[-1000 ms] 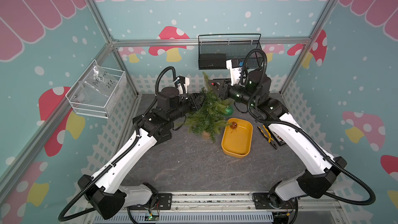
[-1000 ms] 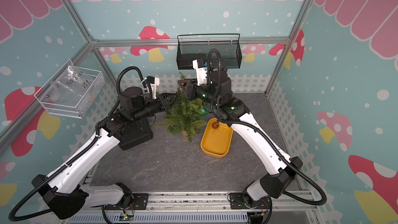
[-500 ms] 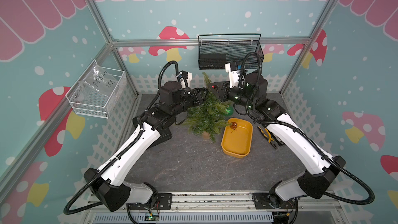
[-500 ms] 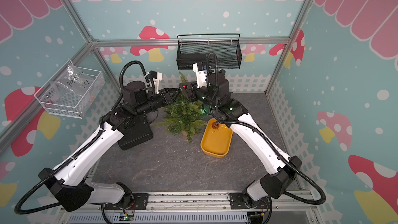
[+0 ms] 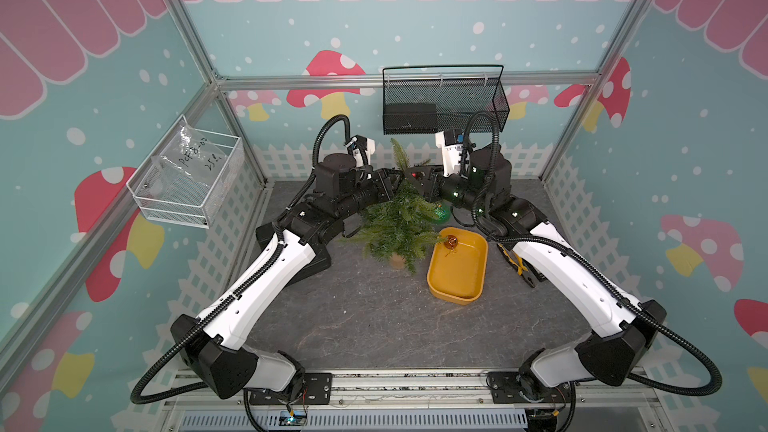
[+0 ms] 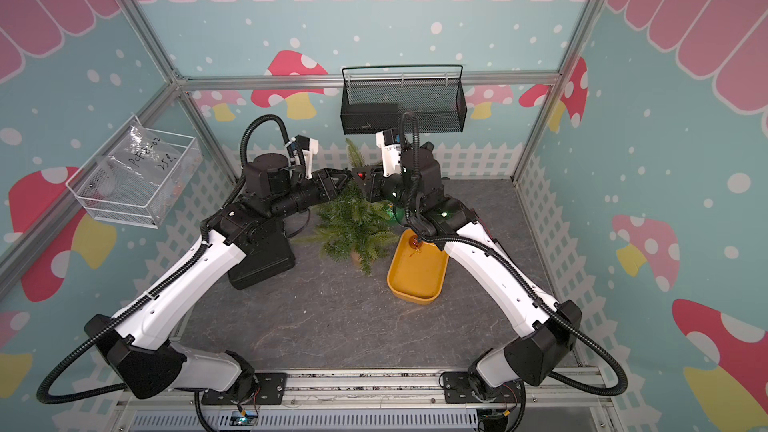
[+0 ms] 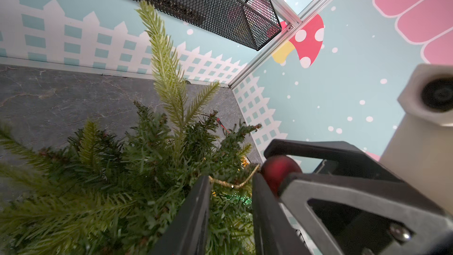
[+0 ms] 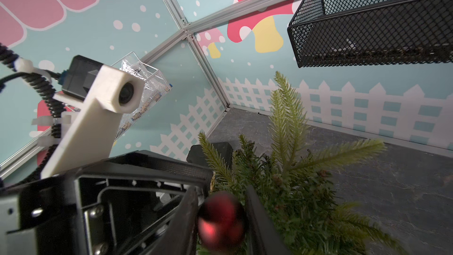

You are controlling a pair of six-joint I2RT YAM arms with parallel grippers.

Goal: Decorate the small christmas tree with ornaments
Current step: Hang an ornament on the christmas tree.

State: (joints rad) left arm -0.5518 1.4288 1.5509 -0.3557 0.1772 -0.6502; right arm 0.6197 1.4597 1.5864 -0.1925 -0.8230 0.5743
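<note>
Colours from my end. Tree (image 5: 395,226): mixed green, paler yellow-green top sprig, tan at the foot. Red ball (image 8: 221,222) by the tree's top: dark glossy red, with a gold loop (image 7: 235,183). Green ball (image 5: 441,211) low on the tree: glittery green. Amber ball (image 5: 450,241) beside the tree sits in a mustard-yellow tray (image 5: 457,288). Table (image 5: 365,326) under the tree: dark grey with pale marble veins. Walls (image 5: 291,35) behind the tree: teal with white dots, red white-spotted mushrooms, pink scallops, white picket fence. Basket (image 5: 444,105) above the tree: black mesh.
</note>
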